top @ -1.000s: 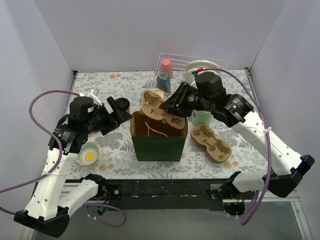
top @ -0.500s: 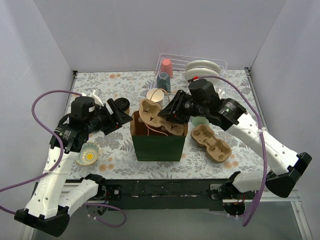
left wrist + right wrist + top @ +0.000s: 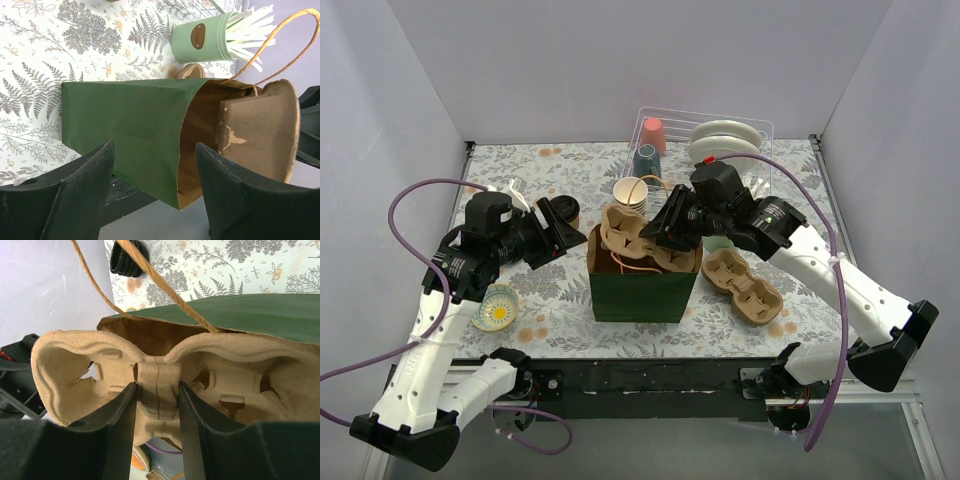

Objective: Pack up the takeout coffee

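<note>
Left gripper (image 3: 560, 226), spread wide, is your nearer one: the takeout coffee (image 3: 569, 208) stands just beyond it, toward the far edge. Right gripper (image 3: 157, 405) pinches the cup carrier (image 3: 65, 375) in the bag (image 3: 640, 295) mouth.

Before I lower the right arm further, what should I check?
1. Right jaws shut on the middle of the carrier: ok.
2. Carrier fully down in bag: not ok, part of it sticks out of the mouth.
3. Bag upright, mouth open: ok.
4. Handle clear of carrier: cannot tell, it crosses above it.
5. Left jaws open, empty, beside bag: ok.
6. Coffee upright, lidded, left of bag: ok.
</note>
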